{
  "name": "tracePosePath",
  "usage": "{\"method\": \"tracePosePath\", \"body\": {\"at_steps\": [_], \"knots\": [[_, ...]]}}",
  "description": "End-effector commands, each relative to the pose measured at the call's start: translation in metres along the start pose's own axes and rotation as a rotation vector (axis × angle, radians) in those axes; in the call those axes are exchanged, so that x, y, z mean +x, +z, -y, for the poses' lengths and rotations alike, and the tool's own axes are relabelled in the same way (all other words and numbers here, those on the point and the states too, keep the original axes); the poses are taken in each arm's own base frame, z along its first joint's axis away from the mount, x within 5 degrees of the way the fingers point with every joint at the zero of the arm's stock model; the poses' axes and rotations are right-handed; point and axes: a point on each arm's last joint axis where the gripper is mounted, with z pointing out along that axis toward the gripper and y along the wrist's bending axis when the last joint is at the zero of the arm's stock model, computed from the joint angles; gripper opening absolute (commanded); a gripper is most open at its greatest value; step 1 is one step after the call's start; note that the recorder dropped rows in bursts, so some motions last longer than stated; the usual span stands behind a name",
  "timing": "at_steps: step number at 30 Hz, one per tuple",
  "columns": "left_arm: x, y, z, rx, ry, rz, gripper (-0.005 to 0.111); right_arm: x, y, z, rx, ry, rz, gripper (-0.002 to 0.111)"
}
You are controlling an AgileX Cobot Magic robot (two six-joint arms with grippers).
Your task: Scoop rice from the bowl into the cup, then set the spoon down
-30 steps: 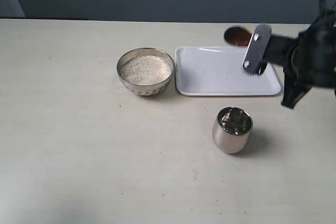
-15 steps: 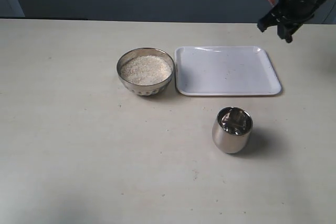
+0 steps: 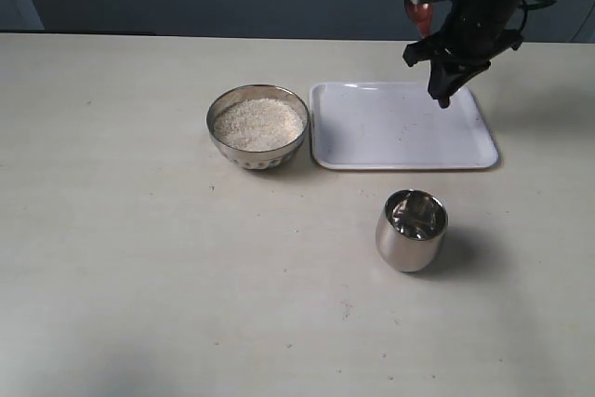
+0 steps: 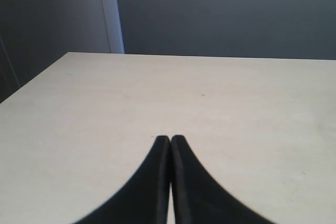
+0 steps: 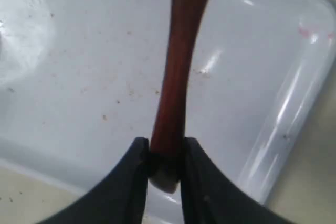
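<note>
Nearest to me, the small rounded polished steel cup (image 3: 411, 230) stands upright on the pale table, on the near side of the flat white rectangular tray (image 3: 372, 132) and apart from it, toward the tray's right half. Just beside the tray's left edge sits the small round shiny metal bowl (image 3: 251, 157), filled with fine white uncooked rice (image 3: 258, 123). Farther back, my right arm (image 3: 474, 16) hangs over the tray's far right corner. On its wrist feed, the right gripper (image 5: 167, 153) has its jaws narrowed onto the end of the slim dark reddish-brown wooden spoon (image 5: 177, 61). The handle runs out over the tray's speckled white surface, and the spoon's scooping end is cut off by the frame, so I cannot tell whether it carries anything. The left gripper (image 4: 170, 140) shows only on its own feed, fingers pressed together with nothing between them over bare table (image 4: 236, 103). I cannot place it relative to the tray.
</note>
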Motion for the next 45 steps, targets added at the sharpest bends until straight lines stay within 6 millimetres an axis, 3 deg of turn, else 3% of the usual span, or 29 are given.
{"method": "tracePosePath", "body": {"at_steps": [1,10,11,14,15,24,25,27,28,33,34,36,40,45], "knots": [[0.001,0.001,0.0,-0.002,-0.003,-0.003,0.001,0.014,0.018,-0.001,-0.029,0.02,-0.077,-0.001],[0.001,0.001,0.0,-0.002,-0.003,-0.003,0.001,0.034,0.026,0.0,0.001,0.007,-0.161,0.0],[0.001,0.001,0.0,-0.002,-0.003,-0.003,0.001,0.034,0.025,0.002,0.018,-0.001,-0.166,0.004],[0.001,0.001,0.0,-0.002,-0.003,-0.003,0.001,0.035,0.025,0.005,0.046,-0.014,-0.175,0.035],[0.001,0.001,0.0,-0.002,-0.003,-0.003,0.001,0.035,0.025,0.004,0.046,-0.016,-0.175,0.037],[0.001,0.001,0.0,-0.002,-0.003,-0.003,0.001,0.032,0.02,-0.008,0.062,-0.041,-0.168,0.037],[0.001,0.001,0.0,-0.002,-0.003,-0.003,0.001,0.031,0.014,-0.007,0.066,-0.026,-0.154,0.037],[0.001,0.001,0.0,-0.002,-0.003,-0.003,0.001,0.03,-0.011,-0.011,0.082,-0.026,-0.1,0.023],[0.001,0.001,0.0,-0.002,-0.003,-0.003,0.001,0.029,-0.032,-0.015,0.083,-0.016,-0.052,0.004],[0.001,0.001,0.0,-0.002,-0.003,-0.003,0.001,0.037,-0.108,-0.033,0.08,-0.002,0.189,0.0],[0.001,0.001,0.0,-0.002,-0.003,-0.003,0.001,0.047,-0.134,-0.042,0.074,0.006,0.315,0.0],[0.001,0.001,0.0,-0.002,-0.003,-0.003,0.001,0.065,-0.156,-0.051,0.075,0.022,0.454,0.0],[0.001,0.001,0.0,-0.002,-0.003,-0.003,0.001,0.115,-0.174,-0.063,0.099,0.073,0.679,0.0],[0.001,0.001,0.0,-0.002,-0.003,-0.003,0.001,0.186,-0.149,-0.069,0.156,0.123,0.82,0.0]]}}
